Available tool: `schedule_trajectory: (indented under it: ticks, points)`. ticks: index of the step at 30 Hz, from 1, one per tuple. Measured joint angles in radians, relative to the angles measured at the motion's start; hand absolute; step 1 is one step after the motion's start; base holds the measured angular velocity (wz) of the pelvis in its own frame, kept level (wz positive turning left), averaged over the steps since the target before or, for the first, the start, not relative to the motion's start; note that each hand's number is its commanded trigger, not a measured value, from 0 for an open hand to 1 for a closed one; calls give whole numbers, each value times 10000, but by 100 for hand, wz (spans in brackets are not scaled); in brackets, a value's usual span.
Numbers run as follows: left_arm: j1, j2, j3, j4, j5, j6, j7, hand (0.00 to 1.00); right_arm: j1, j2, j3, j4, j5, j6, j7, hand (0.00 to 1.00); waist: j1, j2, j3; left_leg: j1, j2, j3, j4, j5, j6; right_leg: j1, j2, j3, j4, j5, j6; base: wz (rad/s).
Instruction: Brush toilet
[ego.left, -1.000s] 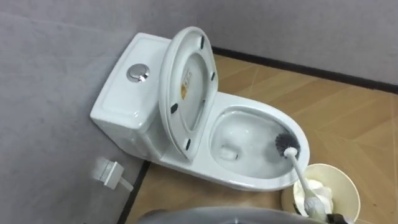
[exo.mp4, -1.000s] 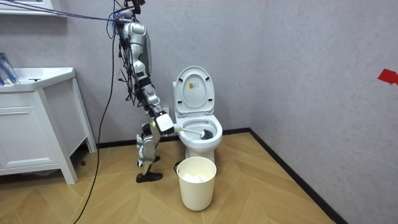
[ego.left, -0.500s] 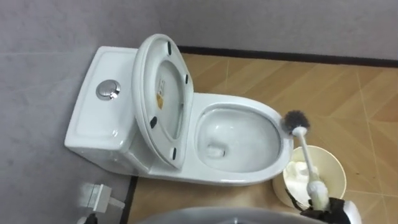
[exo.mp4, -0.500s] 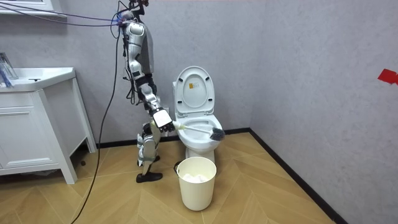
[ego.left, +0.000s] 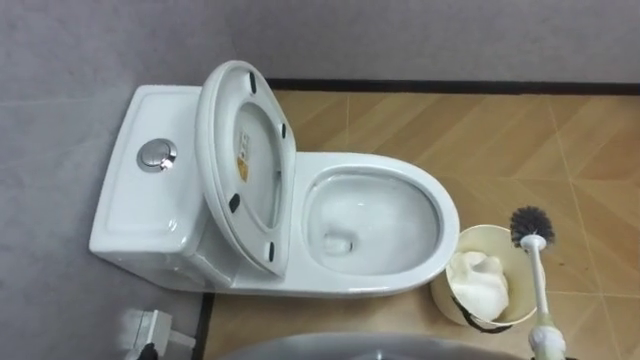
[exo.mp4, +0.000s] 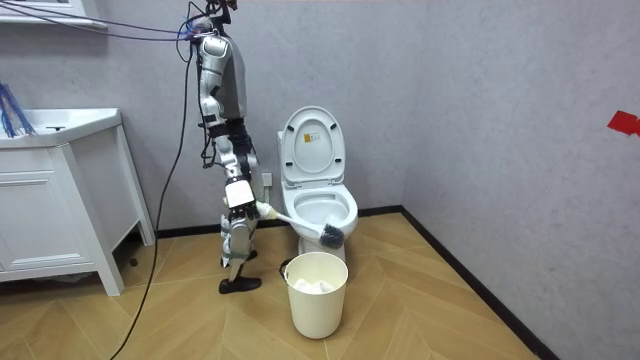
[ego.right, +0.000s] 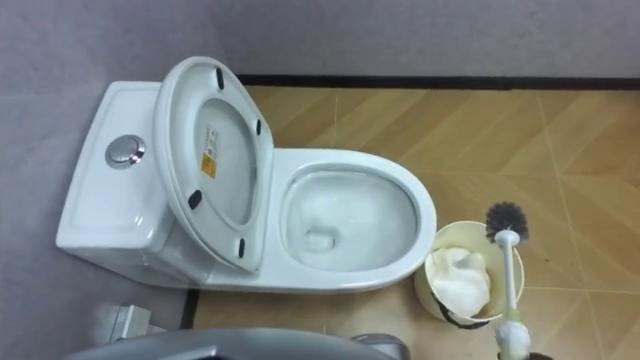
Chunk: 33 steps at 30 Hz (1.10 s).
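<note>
Dark bristles of the toilet brush (ego.left: 531, 226) hang at the frame's right, beyond the bin (ego.left: 441, 285), outside the toilet bowl (ego.left: 447, 215). The right hand (exo.mp4: 240, 198) (clenched round the handle) should swing them leftward over the bin, the scrubbing done, without flicking drips.

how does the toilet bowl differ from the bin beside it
The toilet bowl is white and oval; the bin is cream and round. The bowl is wider than the bin. The bowl holds no rubbish, the bin crumpled white paper. Both stand open on top.
</note>
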Motion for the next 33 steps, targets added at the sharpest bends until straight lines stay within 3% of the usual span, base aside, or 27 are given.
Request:
schedule_trajectory:
  ticks: [2,3,4,5,19,33]
  points:
    - [11,-8,3,-3,15,46,0,0,-16,0,-44,152,2,18,37,100,0,18,-3,11,40,-1,0,-30,-45,3,32,30,2,17,-15,-2]
    - [36,-12,3,-4,15,60,-1,0,-36,0,-57,174,17,136,74,67,3,36,-2,22,65,-2,0,-53,-49,3,55,57,4,26,-27,-3]
    - [45,-16,3,-3,15,63,0,0,-43,0,-60,175,18,189,92,20,5,41,-1,29,70,-3,0,-54,-50,3,61,69,5,28,-32,-4]
    - [48,-32,3,-3,15,82,0,0,-56,-1,-79,194,22,210,137,0,6,45,-3,39,79,0,0,-54,-50,6,87,77,6,35,-38,-3]
    - [127,-51,-7,-6,175,389,-1,0,-203,-3,-42,541,72,750,995,0,74,58,-3,50,119,-5,0,-54,-51,12,153,91,5,66,-60,0]
    - [175,-56,-10,-6,226,453,-3,0,-217,-21,-43,606,120,820,1442,0,90,82,-5,94,141,-20,0,-54,-51,45,169,91,7,83,-82,0]
